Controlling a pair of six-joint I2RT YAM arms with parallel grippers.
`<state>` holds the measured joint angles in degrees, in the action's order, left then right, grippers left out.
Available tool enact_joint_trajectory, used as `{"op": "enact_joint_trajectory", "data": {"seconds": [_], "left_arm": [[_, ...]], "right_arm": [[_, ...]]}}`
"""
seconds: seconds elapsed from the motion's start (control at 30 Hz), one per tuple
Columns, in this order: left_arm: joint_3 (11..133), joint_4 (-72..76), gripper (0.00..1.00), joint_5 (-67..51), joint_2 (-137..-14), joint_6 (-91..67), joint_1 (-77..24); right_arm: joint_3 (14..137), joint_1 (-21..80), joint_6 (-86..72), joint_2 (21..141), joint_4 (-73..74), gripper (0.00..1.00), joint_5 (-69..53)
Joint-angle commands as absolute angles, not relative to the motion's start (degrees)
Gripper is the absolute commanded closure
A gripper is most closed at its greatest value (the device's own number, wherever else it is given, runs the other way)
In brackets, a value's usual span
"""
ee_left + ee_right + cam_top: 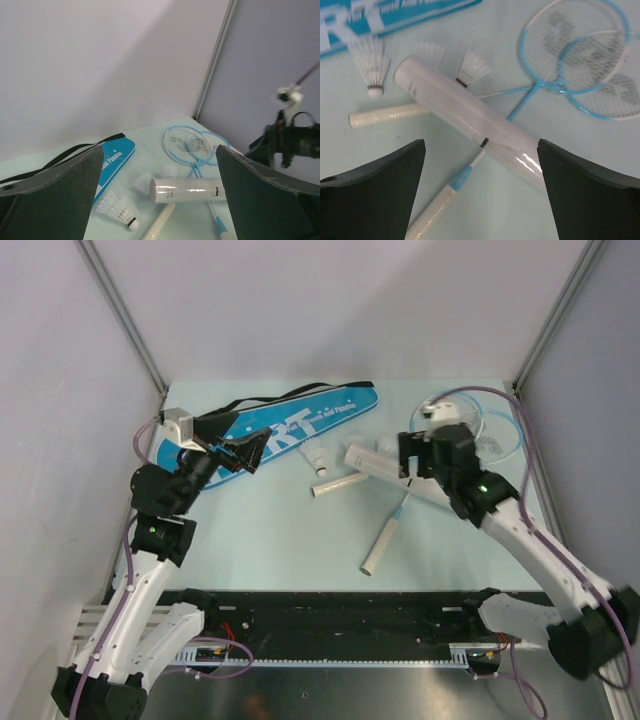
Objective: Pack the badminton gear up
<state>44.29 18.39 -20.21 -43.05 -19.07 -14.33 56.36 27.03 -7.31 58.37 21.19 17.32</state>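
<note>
Right wrist: tube (470,120) is seen just beneath right gripper (480,145), axis slanted across spread, empty jaws | left gripper (159,150) is held spread too, farther off.

Left arm (152,538) bent, jaws spread, empty; right arm (530,540) stretched forward, jaws spread.

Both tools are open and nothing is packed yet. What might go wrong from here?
1. The white tube lies across the rackets. The right tool, open above it, may pinch or drag a shaft, and the glossy round tube may roll away.
2. Two shuttlecocks beside the tube's far end could get knocked aside.
3. The black strap of the blue cover lies loose near the left tool and may snag it.
</note>
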Motion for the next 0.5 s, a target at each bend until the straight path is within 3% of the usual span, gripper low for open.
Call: {"op": "enact_joint_trajectory", "data": {"seconds": [0.0, 0.2, 0.47], "left_arm": [[45.09, 20.39, 0.01, -21.8, -43.33, -19.86, -14.94], [44.82, 20.39, 0.01, -22.76, -43.33, -19.78, -15.82], [44.74, 20.39, 0.0, -23.11, -43.5, -18.9, -16.96]], "right_arm": [[64.65, 31.9, 3.42, 71.6, 26.78, 0.0, 14.68], [74.53, 33.48, 17.27, 89.97, 36.2, 0.02, 10.72], [75.67, 30.32, 23.73, 99.66, 33.14, 0.03, 9.49]]}}
